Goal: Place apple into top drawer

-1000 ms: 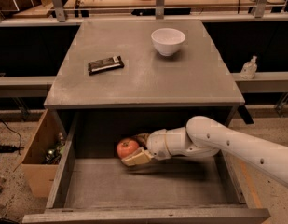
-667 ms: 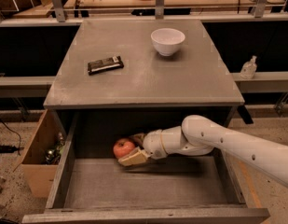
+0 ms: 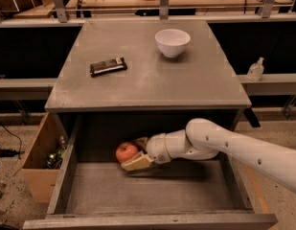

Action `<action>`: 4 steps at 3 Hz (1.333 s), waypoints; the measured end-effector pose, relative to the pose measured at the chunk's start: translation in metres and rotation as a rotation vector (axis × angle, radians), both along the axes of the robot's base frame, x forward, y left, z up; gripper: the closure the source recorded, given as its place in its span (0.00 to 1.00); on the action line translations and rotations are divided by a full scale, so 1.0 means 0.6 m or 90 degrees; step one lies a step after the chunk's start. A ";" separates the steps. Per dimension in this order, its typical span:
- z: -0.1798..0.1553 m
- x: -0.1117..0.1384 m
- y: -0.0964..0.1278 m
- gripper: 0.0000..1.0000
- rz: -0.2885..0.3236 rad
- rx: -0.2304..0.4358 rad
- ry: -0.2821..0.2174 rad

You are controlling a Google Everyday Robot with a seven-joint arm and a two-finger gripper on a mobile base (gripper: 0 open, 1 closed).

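Gripper [image 3: 132, 154] inside the top drawer [image 3: 147, 195], toward its back – my fingers [image 3: 136, 163] are against the apple's right side, opening – drawer floor just beneath

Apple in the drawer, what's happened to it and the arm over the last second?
The tool, against the apple's right side, has pushed it slightly toward the picture's left, on the floor of the open top drawer. Its fingers are now opening. The white bowl and dark bar on the cabinet top have not moved, and the drawer is as far open as before.
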State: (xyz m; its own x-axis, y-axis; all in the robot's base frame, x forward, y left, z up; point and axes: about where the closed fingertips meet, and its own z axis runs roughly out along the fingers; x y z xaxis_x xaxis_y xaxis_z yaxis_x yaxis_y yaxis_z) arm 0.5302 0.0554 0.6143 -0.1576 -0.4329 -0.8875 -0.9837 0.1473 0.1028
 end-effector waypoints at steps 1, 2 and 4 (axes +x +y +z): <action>0.000 -0.001 0.003 0.62 0.002 0.001 0.001; -0.001 -0.003 0.006 0.38 0.005 0.001 0.001; -0.002 -0.005 0.012 0.00 0.009 0.002 0.003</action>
State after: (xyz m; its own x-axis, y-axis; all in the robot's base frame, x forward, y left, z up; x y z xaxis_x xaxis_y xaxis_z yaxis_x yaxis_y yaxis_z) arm 0.5270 0.0628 0.6134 -0.1549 -0.4322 -0.8884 -0.9853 0.1326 0.1073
